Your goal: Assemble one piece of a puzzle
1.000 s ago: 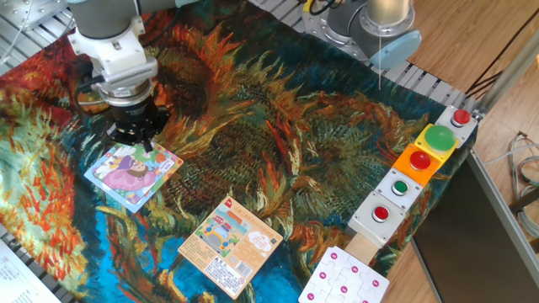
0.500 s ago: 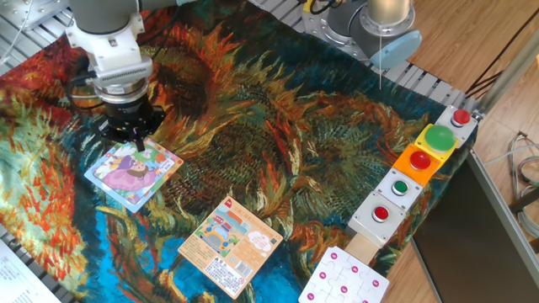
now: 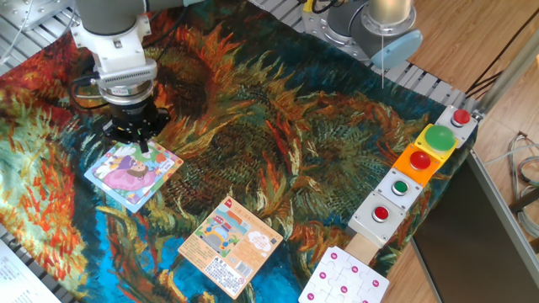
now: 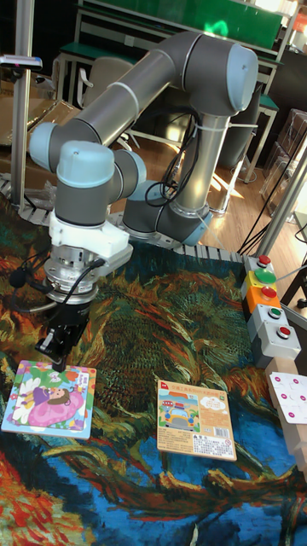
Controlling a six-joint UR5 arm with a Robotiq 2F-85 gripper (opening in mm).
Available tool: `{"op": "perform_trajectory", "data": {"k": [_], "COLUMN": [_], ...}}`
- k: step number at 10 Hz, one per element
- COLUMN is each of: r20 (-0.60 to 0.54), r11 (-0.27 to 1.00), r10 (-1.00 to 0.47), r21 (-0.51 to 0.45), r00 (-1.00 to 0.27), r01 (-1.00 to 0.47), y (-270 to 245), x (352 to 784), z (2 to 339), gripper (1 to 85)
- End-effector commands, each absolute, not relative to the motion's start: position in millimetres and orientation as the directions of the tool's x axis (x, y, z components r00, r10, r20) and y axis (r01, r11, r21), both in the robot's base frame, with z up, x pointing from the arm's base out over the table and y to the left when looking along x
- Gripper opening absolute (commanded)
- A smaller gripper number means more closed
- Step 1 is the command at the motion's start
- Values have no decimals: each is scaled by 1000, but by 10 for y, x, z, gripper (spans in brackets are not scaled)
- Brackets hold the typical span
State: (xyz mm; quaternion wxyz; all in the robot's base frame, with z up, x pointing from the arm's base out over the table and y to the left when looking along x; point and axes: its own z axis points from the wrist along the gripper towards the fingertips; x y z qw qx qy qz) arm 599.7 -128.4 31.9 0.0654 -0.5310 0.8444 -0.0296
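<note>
— Pastel cardboard first: how many things lie on the cloth?

— One square puzzle (image 3: pixel 133 175), one orange card (image 3: pixel 229 245) at about four o'clock from it, and one white dotted board (image 3: pixel 344 279) cut off by the bottom edge. Along the right side sits one row of button boxes (image 3: pixel 416 167) (five buttons: three red, two green). One arm, one gripper (image 3: pixel 143 146).

— And the surface?

— A table draped in a sunflower-print cloth (image 3: pixel 278 135), orange, teal and dark. Beyond it, in the tall view, a wooden floor (image 4: pixel 239 205) and metal shelving (image 4: pixel 153 34).

— Where is the gripper?

— At the puzzle's twelve o'clock corner, fingertips pointing down right at the edge; in the tall view it hangs over the puzzle's upper rim (image 4: pixel 61 357).

— Clenched or released?

— Clenched. The fingers look dark and close together.

— The piece?

— Not separable from the puzzle's print; whether it sits under the fingertips or already in its place is hidden. The arm's base shows at the table's back edge in the tall view.
</note>
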Motion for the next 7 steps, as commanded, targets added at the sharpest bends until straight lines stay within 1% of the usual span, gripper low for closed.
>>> {"op": "perform_trajectory", "data": {"k": [1,4,7], "r20": [-60,-92,-73], "r11": [409,473,477], "r10": [-913,-881,-879], "r21": [-122,-100,-105], "r00": [-405,-465,-472], "r01": [-904,-876,-873], "y": [-1335,-803,-670], "x": [5985,5779,5822], "z": [329,379,413], "gripper": [13,13,13]}}
